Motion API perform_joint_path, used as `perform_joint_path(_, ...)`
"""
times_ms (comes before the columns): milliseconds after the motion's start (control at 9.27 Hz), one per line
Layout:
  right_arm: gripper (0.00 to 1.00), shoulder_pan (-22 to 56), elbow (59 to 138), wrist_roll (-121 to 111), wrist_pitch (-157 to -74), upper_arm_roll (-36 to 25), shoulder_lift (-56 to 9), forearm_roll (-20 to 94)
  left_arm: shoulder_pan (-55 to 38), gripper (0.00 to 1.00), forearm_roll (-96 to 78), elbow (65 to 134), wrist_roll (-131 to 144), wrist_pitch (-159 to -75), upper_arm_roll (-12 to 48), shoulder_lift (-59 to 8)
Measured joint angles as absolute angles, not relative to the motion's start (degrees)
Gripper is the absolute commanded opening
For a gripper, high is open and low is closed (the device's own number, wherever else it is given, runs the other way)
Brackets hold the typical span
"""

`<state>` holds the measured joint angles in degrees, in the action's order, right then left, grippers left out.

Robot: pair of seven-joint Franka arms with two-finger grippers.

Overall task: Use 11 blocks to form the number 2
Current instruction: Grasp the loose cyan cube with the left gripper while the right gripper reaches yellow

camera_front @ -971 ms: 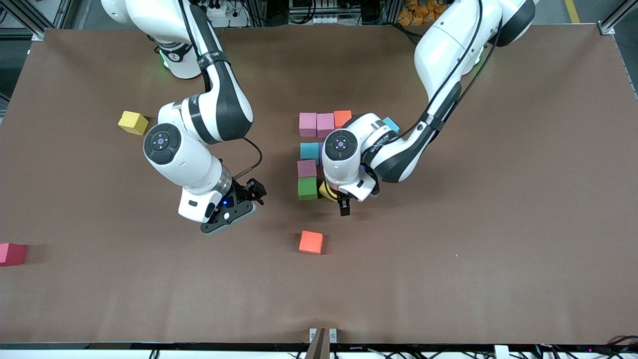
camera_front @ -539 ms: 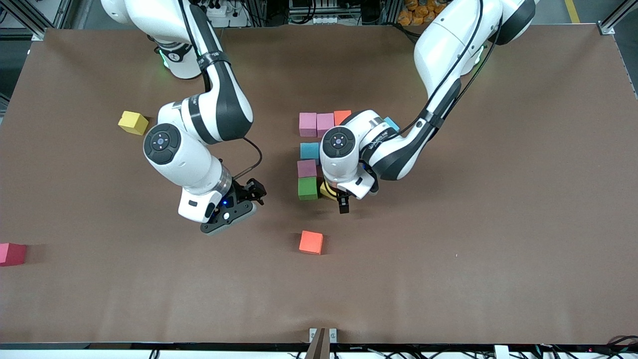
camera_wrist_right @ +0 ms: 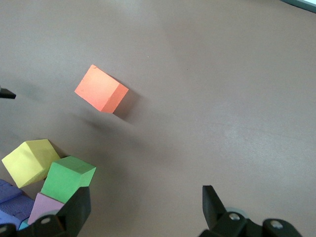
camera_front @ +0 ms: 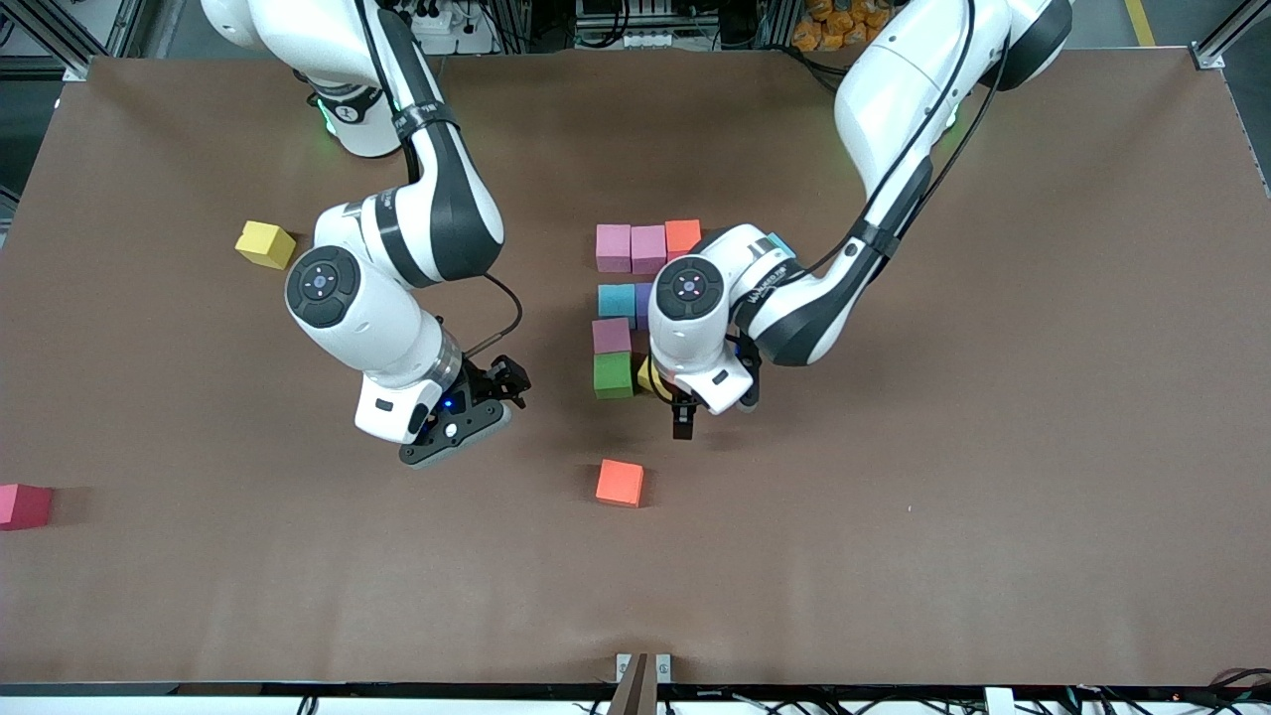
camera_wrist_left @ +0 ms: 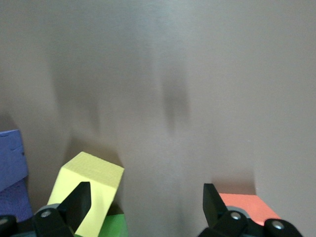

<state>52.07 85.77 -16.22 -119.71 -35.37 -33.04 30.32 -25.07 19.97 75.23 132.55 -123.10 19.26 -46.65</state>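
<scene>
The blocks of the number 2 stand mid-table: two pink (camera_front: pixel 613 247), an orange-red one (camera_front: pixel 682 235), a blue one (camera_front: pixel 616 299), a purple edge (camera_front: pixel 643 296), a mauve one (camera_front: pixel 612 336), a green one (camera_front: pixel 613 374) and a tilted yellow one (camera_front: pixel 649 378). My left gripper (camera_front: pixel 683 422) hangs open and empty well above the table beside the yellow block (camera_wrist_left: pixel 94 182). A loose orange block (camera_front: pixel 620 483) lies nearer the camera, also in the right wrist view (camera_wrist_right: pixel 101 89). My right gripper (camera_front: pixel 504 382) waits open and empty toward the right arm's end.
Another yellow block (camera_front: pixel 265 243) lies by the right arm. A red block (camera_front: pixel 24 505) sits at the table edge at the right arm's end. Another blue block (camera_front: pixel 781 243) peeks out under the left arm's wrist.
The left hand has shifted slightly toward the camera and the left arm's end, uncovering a purple block's edge. The right arm has not moved.
</scene>
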Motion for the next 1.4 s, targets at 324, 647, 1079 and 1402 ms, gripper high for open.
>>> perform_joint_path(324, 1.0, 52.88, 85.77, -15.61, -118.75, -35.07, -33.05, 30.35, -22.92, 1.0, 19.42, 75.23, 125.41, -128.86, 19.14, -46.99)
perform_joint_path(647, 1.0, 56.74, 86.24, -6.01, -124.03, -34.5, -34.86, 30.59, -21.27, 1.0, 17.71, 76.12, 116.82, -125.62, 20.01, -46.94)
perform_joint_path(1079, 1.0, 56.32, 86.04, 10.16, -133.06, -30.94, -41.37, 31.52, -6.84, 1.0, 17.69, 92.35, 107.6, -123.5, 33.12, -37.5)
perform_joint_path(1402, 1.0, 57.6, 83.92, 22.76, -133.18, -26.45, -42.49, 31.51, 5.79, 1.0, 17.69, 113.72, 105.73, -124.77, 44.97, -27.55)
